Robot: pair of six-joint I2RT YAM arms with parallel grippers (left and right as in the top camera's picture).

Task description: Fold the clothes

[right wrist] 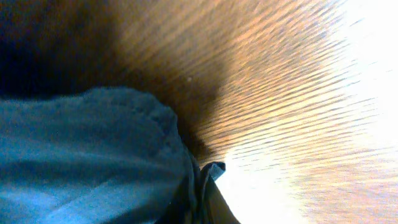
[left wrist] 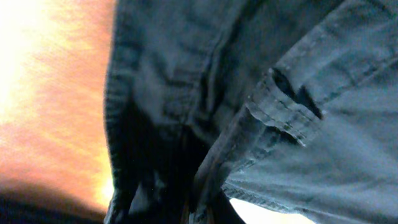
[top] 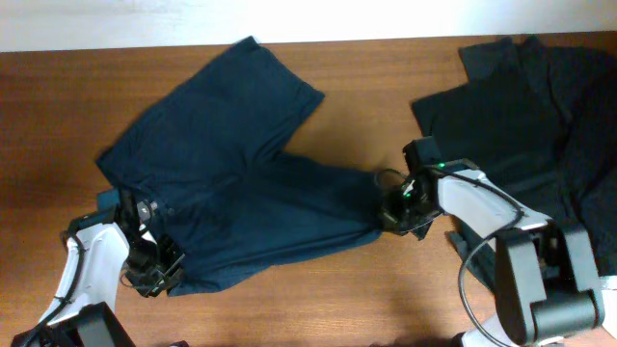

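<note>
The navy-blue shorts [top: 231,164] lie spread on the wooden table, one leg toward the back, the other toward the right. My left gripper [top: 154,273] is shut on the shorts' waistband corner at the front left; the left wrist view shows the waistband and a belt loop [left wrist: 283,115] close up. My right gripper [top: 395,214] is shut on the hem of the right leg; the right wrist view shows blue fabric [right wrist: 87,155] bunched between the fingers. The black clothes [top: 530,106] lie heaped at the back right.
The brown wooden table [top: 318,289] runs to a white wall edge at the back. The black heap lies just right of and behind my right arm. Bare wood shows at the front middle and far left [top: 48,106].
</note>
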